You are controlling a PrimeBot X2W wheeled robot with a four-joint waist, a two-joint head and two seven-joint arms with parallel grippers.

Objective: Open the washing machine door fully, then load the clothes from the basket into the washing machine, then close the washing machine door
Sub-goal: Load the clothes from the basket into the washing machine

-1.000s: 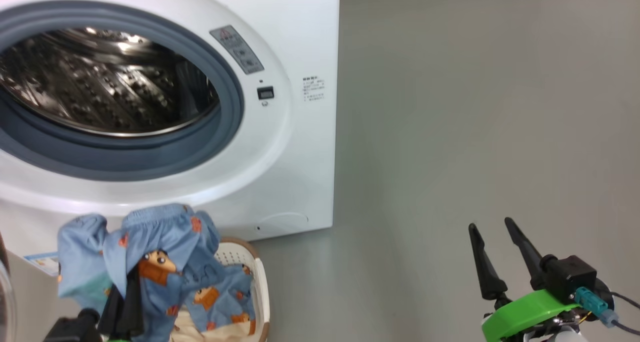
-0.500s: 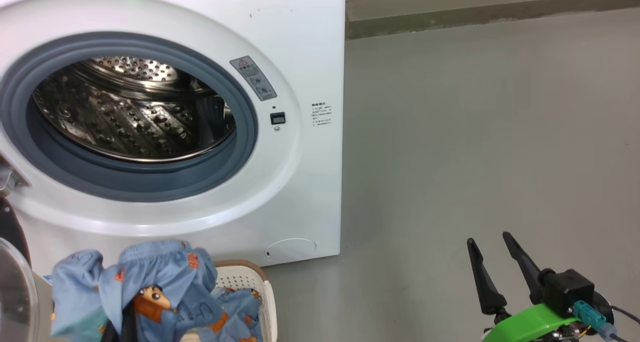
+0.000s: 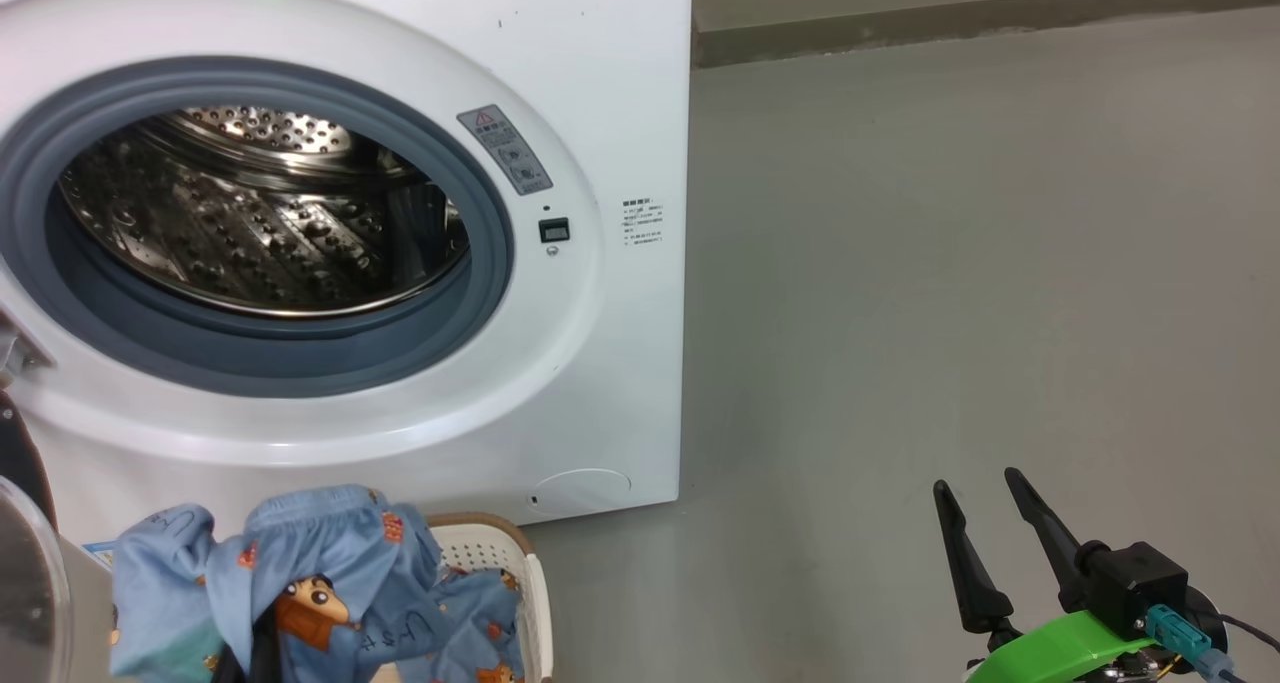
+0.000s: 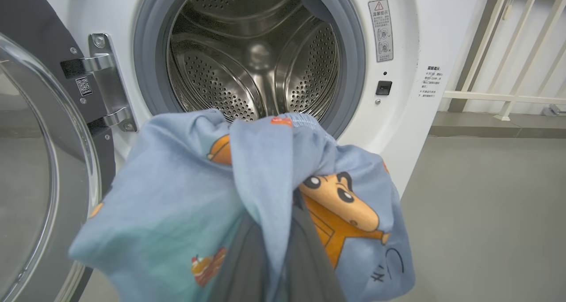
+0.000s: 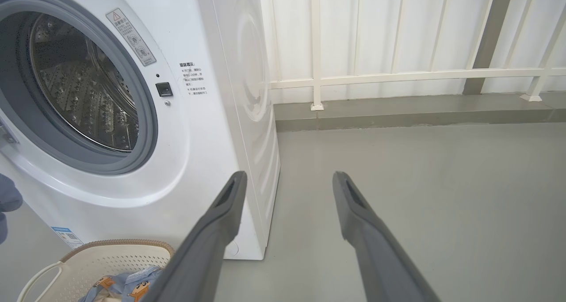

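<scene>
Presently left gripper [image 4: 283, 249] is clamping the clothes [image 4: 185, 196] before the washing machine [image 3: 620, 83]; right gripper [image 5: 288, 176] is hovering aside, jaws standing wide apart.

1. One washing machine [image 3: 620, 113], ahead of both pairs of jaws.
2. One washing machine door [image 4: 40, 169], beside the left jaws.
3. One basket [image 5: 110, 253], low and left of the right jaws.
4. Clothes [image 4: 199, 196]: one blue bear-print piece draped over the left jaws, and more in the basket, number unclear.
5. Two grippers: left gripper [image 4: 295, 209], right gripper [image 5: 289, 178].
</scene>
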